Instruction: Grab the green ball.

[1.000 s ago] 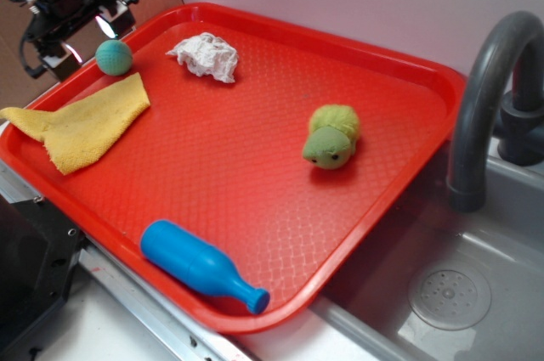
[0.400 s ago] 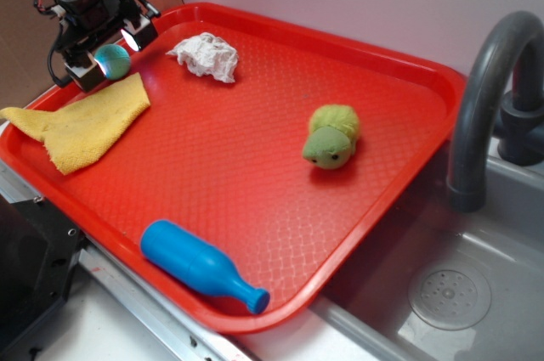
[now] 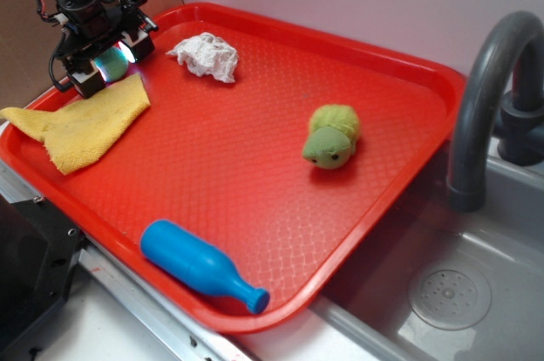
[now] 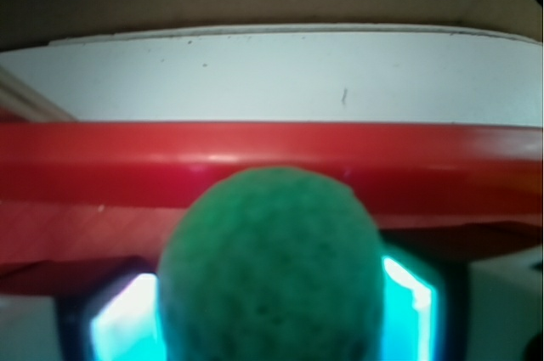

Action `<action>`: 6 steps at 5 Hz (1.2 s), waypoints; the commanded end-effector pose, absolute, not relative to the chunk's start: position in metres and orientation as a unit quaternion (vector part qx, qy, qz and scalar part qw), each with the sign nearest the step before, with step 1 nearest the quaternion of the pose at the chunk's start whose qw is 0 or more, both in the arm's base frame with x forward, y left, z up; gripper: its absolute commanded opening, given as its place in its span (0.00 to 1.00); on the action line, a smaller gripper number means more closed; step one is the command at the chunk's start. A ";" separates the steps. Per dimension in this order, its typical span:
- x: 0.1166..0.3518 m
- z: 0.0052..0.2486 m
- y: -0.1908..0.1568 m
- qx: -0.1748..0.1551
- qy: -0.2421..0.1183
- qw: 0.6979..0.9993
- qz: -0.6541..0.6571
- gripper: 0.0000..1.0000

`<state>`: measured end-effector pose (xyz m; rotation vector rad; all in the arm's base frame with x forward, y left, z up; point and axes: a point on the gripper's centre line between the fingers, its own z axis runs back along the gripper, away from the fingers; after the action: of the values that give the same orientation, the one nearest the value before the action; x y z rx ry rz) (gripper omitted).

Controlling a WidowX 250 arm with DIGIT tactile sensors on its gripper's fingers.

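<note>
The green ball point(image 3: 109, 63) is a small teal sphere at the far left corner of the red tray point(image 3: 255, 166), just beyond the yellow cloth. My gripper point(image 3: 111, 64) is lowered over it, open, with one finger on each side. In the wrist view the ball point(image 4: 272, 259) fills the lower middle, and the lit fingers point(image 4: 126, 320) show on both sides of it. The gripper point(image 4: 268, 318) straddles the ball, and I cannot tell whether the pads touch it. The tray's rim point(image 4: 272, 153) runs just behind.
A yellow cloth point(image 3: 81, 123) lies at the tray's left edge next to the ball. A crumpled white tissue point(image 3: 206, 55) is at the back, a green plush toy point(image 3: 331, 142) at the right, a blue bottle point(image 3: 200, 266) at the front. A grey tap point(image 3: 489, 98) and sink point(image 3: 450, 293) stand to the right.
My gripper has moved from the tray's far left rim over to the ball and come down, so its fingers now stand on either side of it. The ball has not moved.
</note>
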<state>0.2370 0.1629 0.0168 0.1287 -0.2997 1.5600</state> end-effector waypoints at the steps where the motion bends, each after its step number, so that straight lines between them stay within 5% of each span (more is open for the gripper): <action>1: 0.229 0.047 0.156 0.077 -0.151 0.710 0.684 0.00; 2: 0.230 0.078 0.152 0.056 -0.137 0.760 0.633 0.00; 5: 0.232 0.173 0.068 -0.120 -0.055 0.934 0.331 0.00; 6: 0.206 0.214 0.028 -0.120 -0.055 0.969 0.210 0.00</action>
<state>0.2135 0.0073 0.1962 -0.2530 -0.0452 0.4489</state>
